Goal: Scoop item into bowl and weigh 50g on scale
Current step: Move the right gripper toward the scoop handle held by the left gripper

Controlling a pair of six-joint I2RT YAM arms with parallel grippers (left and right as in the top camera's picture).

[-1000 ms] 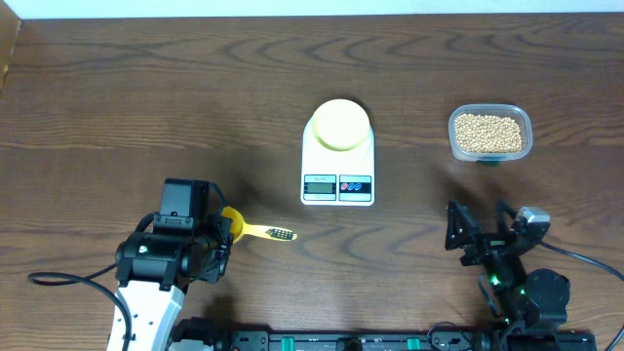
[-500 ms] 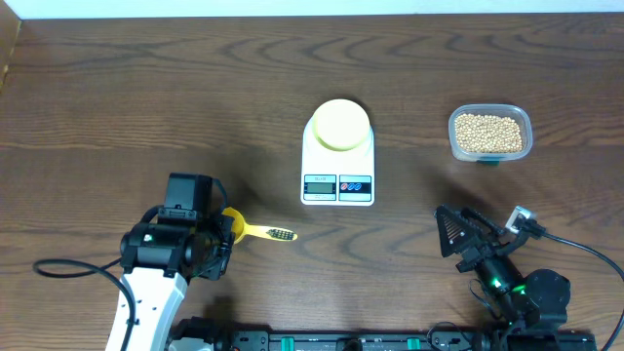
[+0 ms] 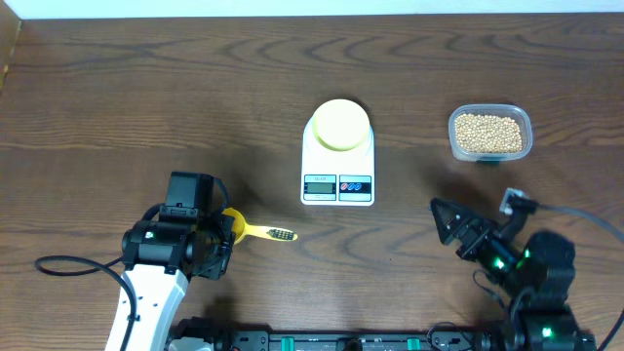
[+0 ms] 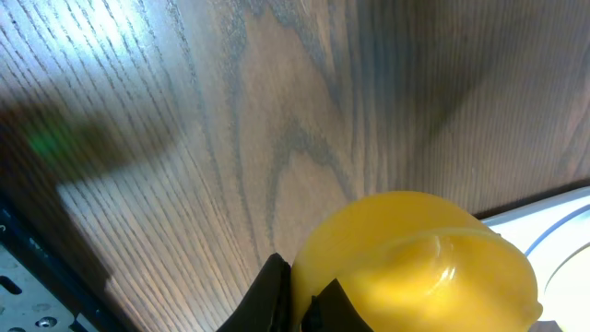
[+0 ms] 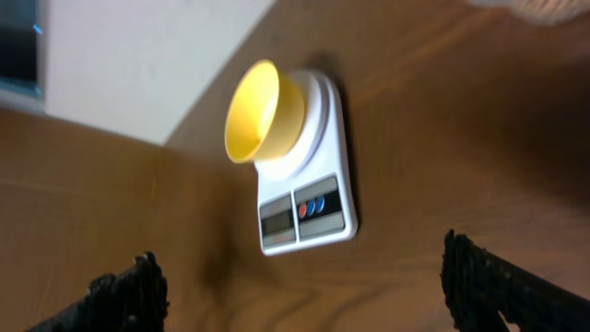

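Bowl (image 3: 340, 125) sits on the far end of the scale (image 3: 338, 180), empty as far as the overhead shows. Beans (image 3: 489, 134) are all in the tub (image 3: 451, 125), well right of the scale. None are in the bowl, none loose on the table (image 3: 146, 88).

Scoop (image 3: 257, 231) is held above the table left of the scale, handle pointing right, cup end under the left tool (image 3: 211, 235). The left wrist view is mostly table top, with the yellow cup at lower right and a dark fingertip against it. That tool is clamped on it.

Right tool (image 3: 449, 220) hangs spread wide with nothing in it, aimed left toward the scale. Its two fingers (image 5: 124, 293) frame the scale in the wrist view.

Risks, as I judge them:
- A hold on the cup and not the handle would give a poor scoop and might block the cup mouth.
- The scoop's path to the tub runs past the scale. A low pass could knock the bowl or shift the scale.
- The beans are round. A tilted scoop would shed them, and they roll.
- Display is unreadable here, so overshooting 50 g is easy.

Versus a second ago: the right arm has swung, its tool turned from facing the far edge to facing left. The left arm has shifted slightly. Scoop, bowl, scale and tub are unmoved.
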